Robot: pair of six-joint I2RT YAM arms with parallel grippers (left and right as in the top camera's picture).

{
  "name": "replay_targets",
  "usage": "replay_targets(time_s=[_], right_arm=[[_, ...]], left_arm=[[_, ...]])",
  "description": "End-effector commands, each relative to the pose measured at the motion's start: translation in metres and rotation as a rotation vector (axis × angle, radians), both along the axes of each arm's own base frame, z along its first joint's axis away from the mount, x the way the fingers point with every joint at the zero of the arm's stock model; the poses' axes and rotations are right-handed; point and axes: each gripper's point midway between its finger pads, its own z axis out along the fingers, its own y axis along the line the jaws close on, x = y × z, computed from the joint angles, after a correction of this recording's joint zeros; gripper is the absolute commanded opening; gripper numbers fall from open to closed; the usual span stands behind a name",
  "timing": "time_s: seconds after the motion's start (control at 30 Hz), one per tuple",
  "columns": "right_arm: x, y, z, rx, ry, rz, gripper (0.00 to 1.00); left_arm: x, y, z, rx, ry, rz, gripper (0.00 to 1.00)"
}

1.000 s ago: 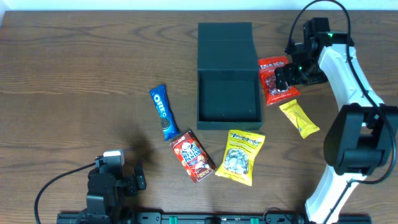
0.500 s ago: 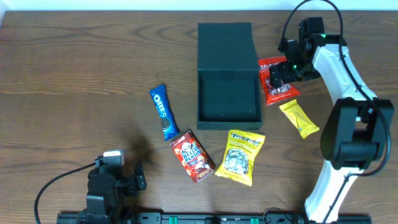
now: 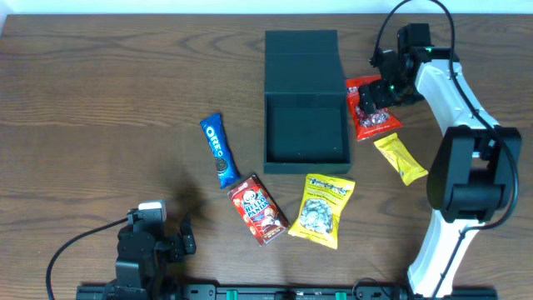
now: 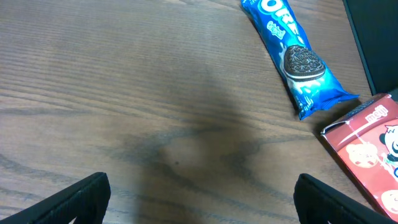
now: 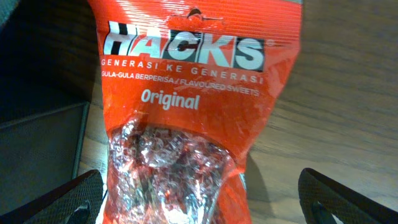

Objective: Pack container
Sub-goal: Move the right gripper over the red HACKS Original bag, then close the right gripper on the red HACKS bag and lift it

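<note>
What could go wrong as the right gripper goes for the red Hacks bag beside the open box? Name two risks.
1. The Hacks bag lies right beside the container, so a finger of the open right gripper may strike its wall and shove it.
2. The bag is glossy and lumpy with sweets, so it may slip or sag when pinched.

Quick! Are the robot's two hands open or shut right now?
Left gripper: open, empty.
Right gripper: open over the red Hacks candy bag, not holding it.
</note>
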Motion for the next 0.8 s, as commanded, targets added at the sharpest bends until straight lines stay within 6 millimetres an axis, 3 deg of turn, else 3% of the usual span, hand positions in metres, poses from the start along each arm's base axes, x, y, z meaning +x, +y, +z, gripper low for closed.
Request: replay_targets(time_s=[0.0,0.37,0.67,0.73,0.77], right_arm=[[0.003,0.015,-0.013,0.005,0.017,0.041,0.99],[0.002,0.02,-0.03,0.001,0.045,0.051,0.99],[0.001,0.02,-0.032,0.0,0.048,0.051,0.99],[0.001,0.02,-0.032,0.0,0.049,0.052,0.93],[0.0,0.02,-0.032,0.0,0.052,0.052,0.95]], left_arm=[[-0.006,0.001,-0.02,0.021,0.06,-0.01,0.95],[-0.006,0.001,-0.02,0.021,0.06,-0.01,0.95],[-0.006,0.001,-0.02,0.021,0.06,-0.01,0.95],[-0.006,0.001,-0.02,0.021,0.06,-0.01,0.95],[-0.006,0.001,-0.02,0.021,0.06,-0.01,0.95]])
